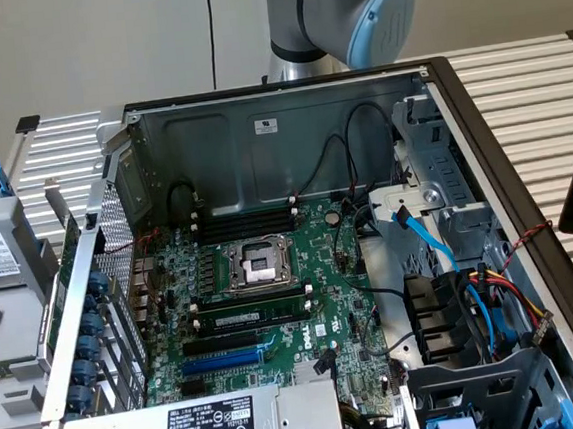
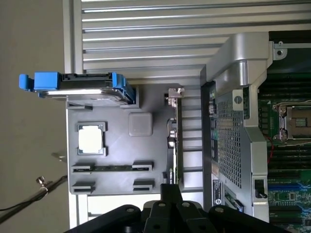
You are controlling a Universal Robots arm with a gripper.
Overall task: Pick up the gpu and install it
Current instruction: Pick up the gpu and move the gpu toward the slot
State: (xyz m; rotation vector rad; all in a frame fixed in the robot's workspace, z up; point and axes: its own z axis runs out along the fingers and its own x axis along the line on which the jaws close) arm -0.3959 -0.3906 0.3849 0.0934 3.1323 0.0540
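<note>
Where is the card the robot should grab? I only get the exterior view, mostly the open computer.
Observer: In the wrist view the gpu stands on edge between a grey tray and the computer case's perforated wall.
Operator: Is the gripper near it?
Observer: Yes. The shut gripper lines up with one end of the gpu; contact I cannot tell.
Operator: What else is on the tray?
Observer: A square processor chip and a memory stick.
</note>
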